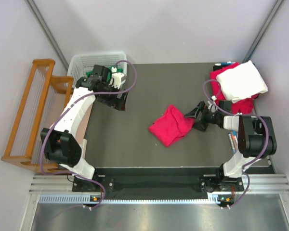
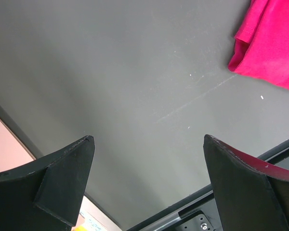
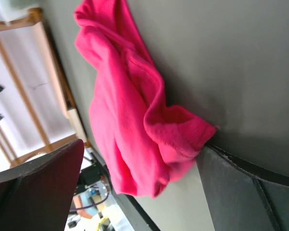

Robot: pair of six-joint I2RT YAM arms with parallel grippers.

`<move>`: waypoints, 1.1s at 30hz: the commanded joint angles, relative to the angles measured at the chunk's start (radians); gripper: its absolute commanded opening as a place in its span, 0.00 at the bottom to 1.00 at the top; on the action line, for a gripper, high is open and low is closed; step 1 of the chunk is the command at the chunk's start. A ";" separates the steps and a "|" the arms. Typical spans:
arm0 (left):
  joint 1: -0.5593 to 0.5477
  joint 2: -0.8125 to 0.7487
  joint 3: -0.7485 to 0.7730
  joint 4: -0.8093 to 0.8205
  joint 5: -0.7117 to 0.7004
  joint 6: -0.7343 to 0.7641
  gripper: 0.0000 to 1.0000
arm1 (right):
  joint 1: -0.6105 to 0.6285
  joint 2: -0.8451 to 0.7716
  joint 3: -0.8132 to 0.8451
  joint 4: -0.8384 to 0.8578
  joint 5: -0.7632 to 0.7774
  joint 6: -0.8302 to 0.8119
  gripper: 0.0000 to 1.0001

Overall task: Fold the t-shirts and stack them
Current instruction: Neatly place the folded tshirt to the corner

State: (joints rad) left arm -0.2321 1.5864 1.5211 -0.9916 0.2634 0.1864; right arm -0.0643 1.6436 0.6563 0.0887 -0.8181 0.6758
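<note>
Crimson-pink t-shirt (image 1: 170, 125) lies crumpled just beside the right gripper (image 1: 191, 120), whose jaws gape wide, holding nothing.

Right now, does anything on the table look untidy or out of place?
Yes. The crimson-pink t-shirt in the middle of the table lies in a crumpled heap, unfolded. It is well apart from the folded white t-shirt, which rests on another pink shirt in the far right corner. Nothing looks spilled or damaged.
</note>
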 commanded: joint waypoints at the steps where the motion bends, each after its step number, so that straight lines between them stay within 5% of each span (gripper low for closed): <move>1: 0.004 -0.031 0.010 0.004 -0.004 0.016 0.99 | -0.009 0.104 -0.072 0.135 0.097 -0.016 1.00; 10: 0.004 -0.017 0.043 -0.010 -0.012 0.019 0.99 | 0.058 0.044 -0.129 0.132 0.092 -0.001 1.00; 21: 0.004 -0.025 0.074 -0.025 -0.013 0.021 0.99 | 0.322 0.110 -0.072 0.138 0.158 0.100 1.00; 24: 0.004 -0.032 0.074 -0.028 -0.021 0.027 0.99 | 0.325 0.130 -0.060 0.131 0.166 0.108 0.83; 25: 0.004 -0.037 0.074 -0.028 -0.026 0.028 0.99 | 0.325 0.136 -0.049 0.125 0.169 0.110 0.64; 27: 0.005 -0.040 0.076 -0.030 -0.027 0.031 0.99 | 0.328 0.147 -0.040 0.114 0.178 0.108 0.45; 28: 0.005 -0.043 0.076 -0.030 -0.027 0.031 0.99 | 0.331 0.160 -0.034 0.112 0.177 0.111 0.26; 31: 0.008 -0.048 0.076 -0.030 -0.029 0.033 0.99 | 0.336 0.171 -0.021 0.108 0.174 0.114 0.00; 33: 0.008 -0.049 0.073 -0.030 -0.026 0.033 0.99 | 0.339 0.170 -0.015 0.106 0.165 0.113 0.00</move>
State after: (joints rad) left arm -0.2302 1.5860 1.5597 -1.0161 0.2405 0.2058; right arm 0.2501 1.7748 0.6346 0.2844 -0.7410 0.8310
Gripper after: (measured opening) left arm 0.990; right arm 0.065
